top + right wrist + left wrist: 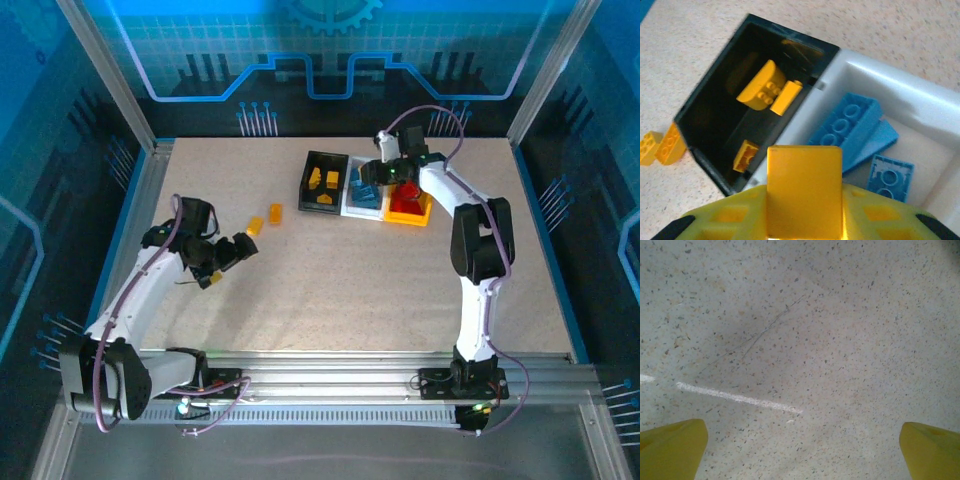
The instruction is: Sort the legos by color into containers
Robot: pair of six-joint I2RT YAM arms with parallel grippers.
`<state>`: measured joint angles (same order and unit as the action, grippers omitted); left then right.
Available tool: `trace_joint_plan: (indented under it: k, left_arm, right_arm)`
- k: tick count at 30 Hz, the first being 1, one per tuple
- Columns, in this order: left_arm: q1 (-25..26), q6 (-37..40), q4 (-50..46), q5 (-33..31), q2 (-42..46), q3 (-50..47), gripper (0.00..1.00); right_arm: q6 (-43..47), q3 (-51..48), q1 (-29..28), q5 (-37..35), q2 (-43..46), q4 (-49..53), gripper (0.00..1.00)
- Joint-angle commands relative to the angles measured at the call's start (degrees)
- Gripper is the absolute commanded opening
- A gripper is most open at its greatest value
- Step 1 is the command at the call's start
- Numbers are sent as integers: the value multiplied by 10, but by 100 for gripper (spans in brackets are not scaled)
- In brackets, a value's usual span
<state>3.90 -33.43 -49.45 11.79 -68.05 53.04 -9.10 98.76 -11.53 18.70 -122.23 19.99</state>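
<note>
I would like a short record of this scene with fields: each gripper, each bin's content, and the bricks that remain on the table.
left gripper: open, over bare table
right gripper: shut on yellow brick, above white bin
black bin: yellow bricks
white bin: blue bricks
yellow-orange bin: red bricks
loose bricks: two yellow, on table left of black bin

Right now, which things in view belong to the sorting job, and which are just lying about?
Job: black bin, white bin, yellow-orange bin; held yellow brick; two loose yellow bricks; sorted blue bricks, red bricks.
Incidental: white streak and scratch on the table; metal frame.
</note>
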Motion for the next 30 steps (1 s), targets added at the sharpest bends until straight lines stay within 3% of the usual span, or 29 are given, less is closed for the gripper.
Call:
trace_joint_plan:
  k: [1, 11, 25, 30]
  left_arm:
    - [-3, 7, -27, 7, 8, 10, 99]
    - [-4, 5, -26, 5, 11, 3, 99]
    - [-3, -1, -17, 1, 4, -2, 99]
    - [-4, 3, -21, -3, 5, -3, 99]
  right_arm:
    - [-29, 15, 8, -9, -10, -17, 38]
    - [-47, 47, 8, 16, -35, -13, 38]
    - [-85, 271, -44, 43, -185, 54, 42]
    - [-90, 321, -54, 37, -214, 74, 54]
